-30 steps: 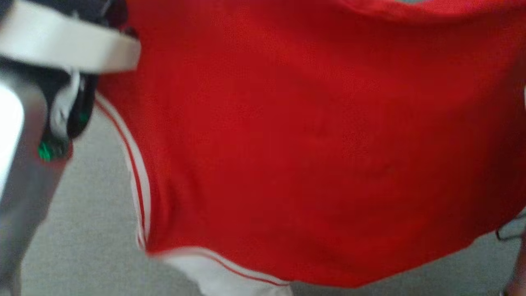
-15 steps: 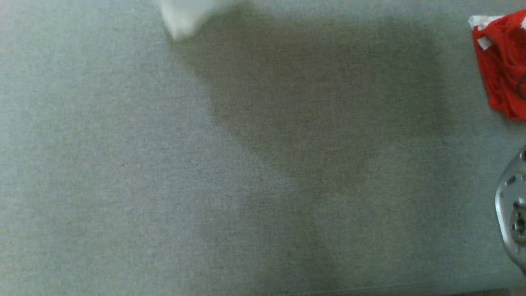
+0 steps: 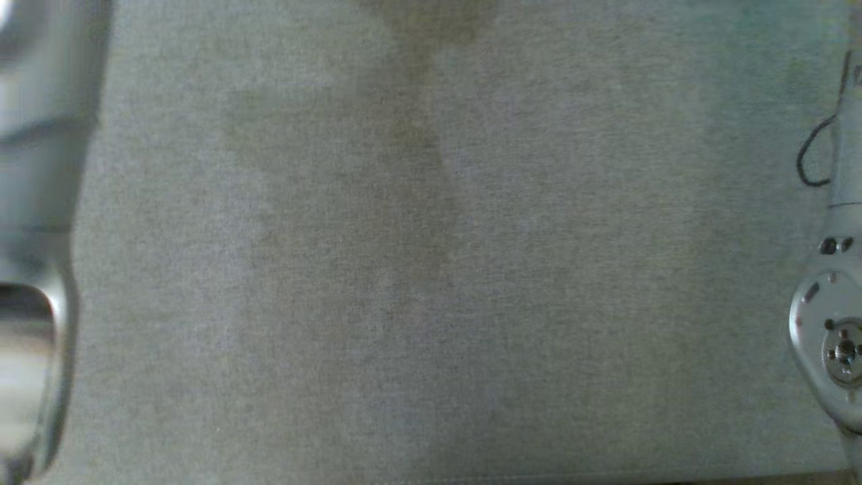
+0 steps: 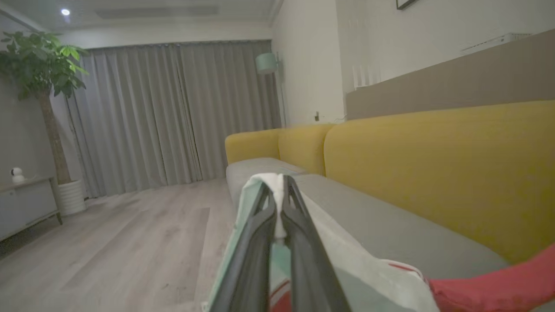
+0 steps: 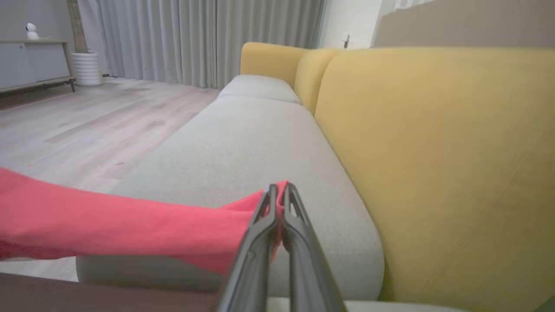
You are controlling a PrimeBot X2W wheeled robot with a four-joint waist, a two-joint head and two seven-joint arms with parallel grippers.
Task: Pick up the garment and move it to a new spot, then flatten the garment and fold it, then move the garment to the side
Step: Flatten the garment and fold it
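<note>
Yellow-backed sofa (image 5: 433, 151) w/ gray seat (image 5: 251, 147), curtains (image 4: 173, 117) & potted plant (image 4: 43, 86) beyond.

Tightly closed left gripper (image 4: 278, 186) pinching the white hem of the garment (image 4: 364, 268), right gripper (image 5: 279, 190) clamping its red edge between closed fingers, blurred left arm (image 3: 34, 202) showing at 9 o'clock in the head view, right arm (image 3: 832, 337) showing at 3 o'clock.

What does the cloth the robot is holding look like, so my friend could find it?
Look for the long sofa with yellow back cushions and a grey seat. Near it, the left gripper and right gripper each pinch one stretched garment. It is bright red with white trim, unlike anything else there.
</note>
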